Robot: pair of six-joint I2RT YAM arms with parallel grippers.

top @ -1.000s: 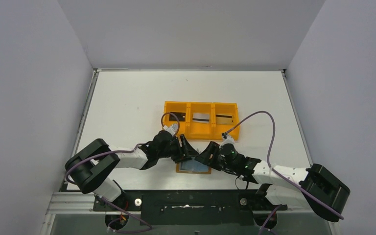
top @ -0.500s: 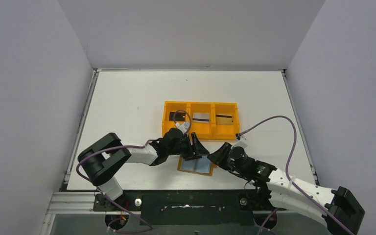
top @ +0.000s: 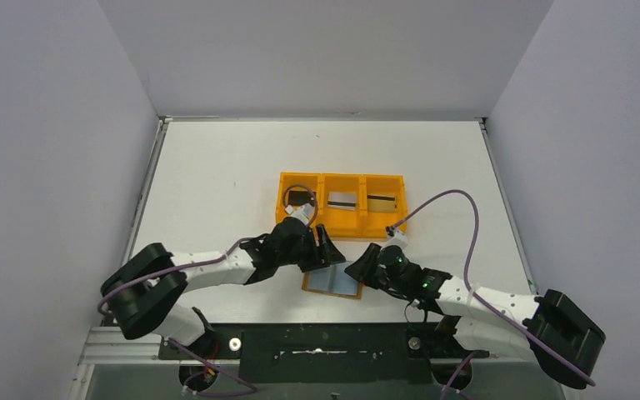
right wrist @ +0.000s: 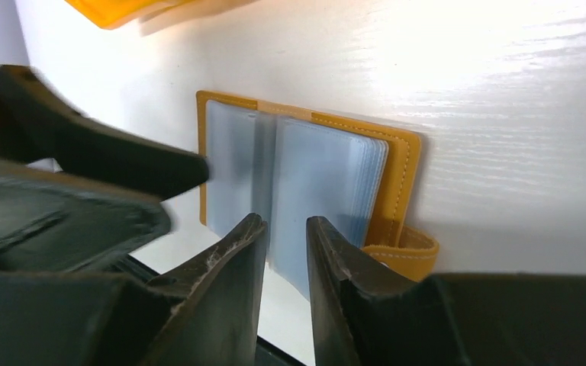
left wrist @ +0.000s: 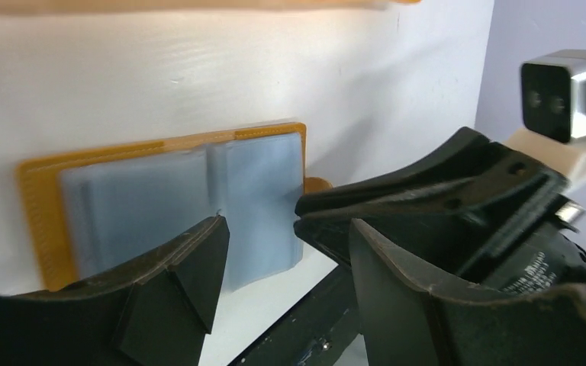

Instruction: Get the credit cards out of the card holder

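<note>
Right gripper (right wrist: 285,225): you have it low over the right part of the card holder (right wrist: 313,175); its fingers are drawn close with only a slim gap, and the lip of the clear sleeves (right wrist: 328,191) shows in that gap; whether it truly pinches a sleeve or a card, you cannot tell from these views
Left gripper (top: 329,250): spread wide and empty; it hangs just above the holder's far edge on the tray side, touching nothing that shows
Card holder: open and flat on the table (top: 217,183), between your two grippers and just in front of the orange tray (top: 358,227); its snap tab (right wrist: 408,255) pokes out at the side nearest the right gripper
Cards out: three credit cards (top: 342,200) lie in the tray, one in each compartment; that part of your job looks done
Cards left: the sleeves read pale blue-grey and hazy; you cannot tell from the wrist views whether that is a card inside or bare plastic; with the right gripper working at the sleeve edge, my judgement is that at least one card remains
Progress: well along, by my reckoning, but not closed out
Left for you: settle the pinch on a card and not on the sleeve alone; hold the holder down with the free gripper so it does not lift; draw the card clear; then check each pocket before you call it finished
</note>
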